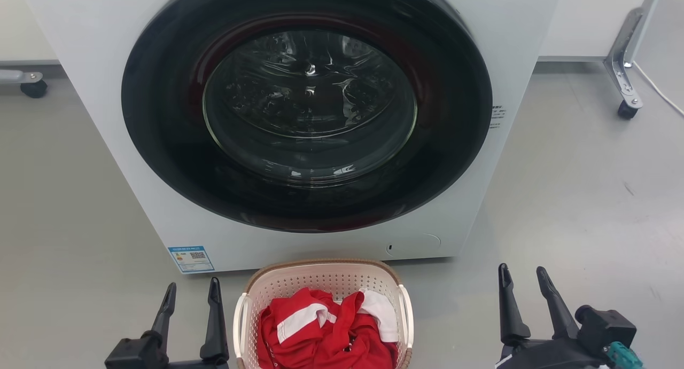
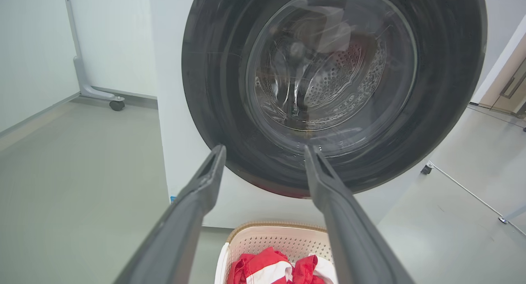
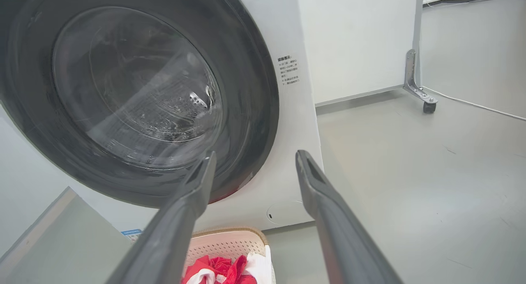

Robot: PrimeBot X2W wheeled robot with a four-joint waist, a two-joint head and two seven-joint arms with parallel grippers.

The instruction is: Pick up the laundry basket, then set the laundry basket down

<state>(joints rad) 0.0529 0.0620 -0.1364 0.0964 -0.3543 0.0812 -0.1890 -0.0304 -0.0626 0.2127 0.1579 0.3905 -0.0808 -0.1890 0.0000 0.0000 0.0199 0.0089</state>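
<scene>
The laundry basket (image 1: 299,283), cream-white with a brown rim and white side handles, stands on the grey floor right in front of the washing machine, holding red and white clothes (image 1: 320,331). My left gripper (image 1: 192,294) is open to the basket's left, apart from it. Further off, to the basket's right, my right gripper (image 1: 523,283) is also open and empty. The left wrist view shows the basket (image 2: 263,238) low between my fingers, with my left gripper (image 2: 263,152) open. In the right wrist view the basket (image 3: 230,243) sits at the bottom, under my open right gripper (image 3: 254,156).
The white washing machine (image 1: 107,64) with its shut round dark door (image 1: 307,107) rises behind the basket. Wheeled metal frame legs (image 1: 622,70) stand at the back right and another caster (image 1: 33,86) at the back left. A white cable (image 1: 660,91) runs along the floor.
</scene>
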